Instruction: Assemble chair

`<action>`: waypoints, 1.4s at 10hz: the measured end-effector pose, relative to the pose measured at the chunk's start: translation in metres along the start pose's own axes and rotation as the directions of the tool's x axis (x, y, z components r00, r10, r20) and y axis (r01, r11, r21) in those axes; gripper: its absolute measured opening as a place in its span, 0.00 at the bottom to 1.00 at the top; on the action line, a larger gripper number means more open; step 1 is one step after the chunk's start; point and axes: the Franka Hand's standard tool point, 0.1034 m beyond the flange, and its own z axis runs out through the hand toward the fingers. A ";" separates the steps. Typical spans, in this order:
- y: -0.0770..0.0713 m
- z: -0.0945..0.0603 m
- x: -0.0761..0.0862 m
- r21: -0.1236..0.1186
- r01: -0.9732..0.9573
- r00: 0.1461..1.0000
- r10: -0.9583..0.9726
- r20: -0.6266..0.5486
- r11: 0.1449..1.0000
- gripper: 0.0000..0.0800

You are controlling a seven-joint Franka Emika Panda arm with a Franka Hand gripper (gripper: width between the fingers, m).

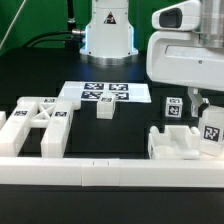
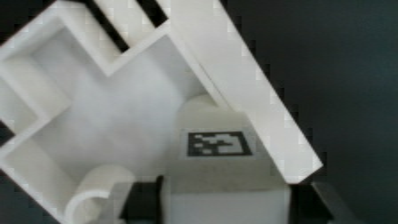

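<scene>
Chair pieces (image 1: pixel 172 148), chunky matte white with black-and-white square tags; open frame (image 1: pixel 30 130) at exterior view's left; small cube (image 1: pixel 105 110) beside marker board (image 1: pixel 70 92); gripper (image 2: pixel 231 198) jaws pinching one tagged piece (image 2: pixel 217 143) at exterior view's right.

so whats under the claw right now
a tagged white piece held in the claw, over a larger white frame part. where they meet is hidden by the piece
</scene>
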 end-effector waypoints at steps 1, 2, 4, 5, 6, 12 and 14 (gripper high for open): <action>-0.001 0.001 -0.002 0.008 -0.169 0.986 0.169 0.003 0.986 0.36; -0.002 0.001 -0.003 0.009 -0.289 0.957 0.289 0.006 0.957 0.36; -0.003 0.001 -0.003 0.013 -0.480 0.877 0.480 0.019 0.877 0.36; -0.003 0.001 -0.003 0.013 -0.514 0.857 0.514 0.021 0.857 0.36; -0.003 0.001 -0.004 0.013 -0.483 0.876 0.483 0.020 0.875 0.36; -0.004 0.001 -0.005 0.018 -0.102 0.995 0.102 0.012 0.995 0.81; -0.001 0.004 -0.007 -0.015 0.138 0.990 -0.138 0.013 0.990 0.81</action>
